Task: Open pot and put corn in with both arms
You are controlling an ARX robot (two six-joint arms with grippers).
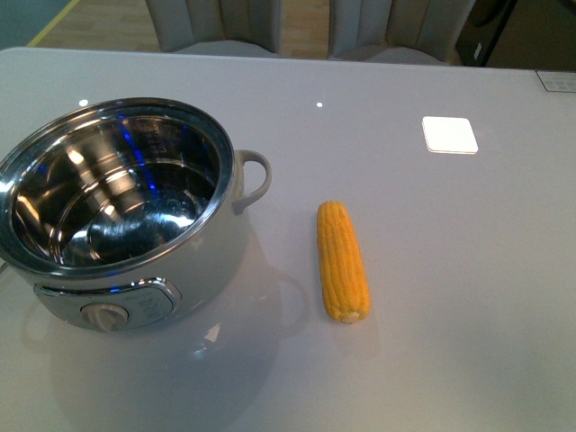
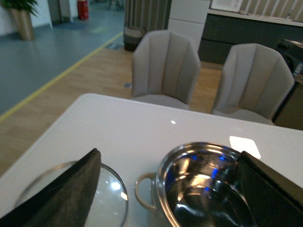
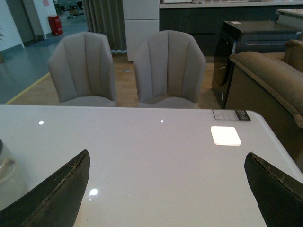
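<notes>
The off-white pot [image 1: 220, 256] stands open at the table's left, its shiny steel inside empty, its dial facing me. The yellow corn [image 1: 342, 261] lies on the table to its right, apart from it, with the pale stub end nearest me. Neither arm appears in the front view. My left gripper [image 2: 169, 153] hangs open above the pot [image 2: 199, 189], which shows between its fingers. A glass lid [image 2: 113, 189] lies flat on the table beside the pot's handle. My right gripper [image 3: 166, 153] is open over bare table; the pot's handle [image 3: 7, 172] shows at that view's edge, the corn does not.
A bright white square [image 1: 450, 134] shows on the table's far right, and a small label [image 1: 558, 81] sits near the far corner. Two grey chairs [image 3: 125, 66] stand behind the far edge. A brown sofa [image 3: 270, 75] is off to the right.
</notes>
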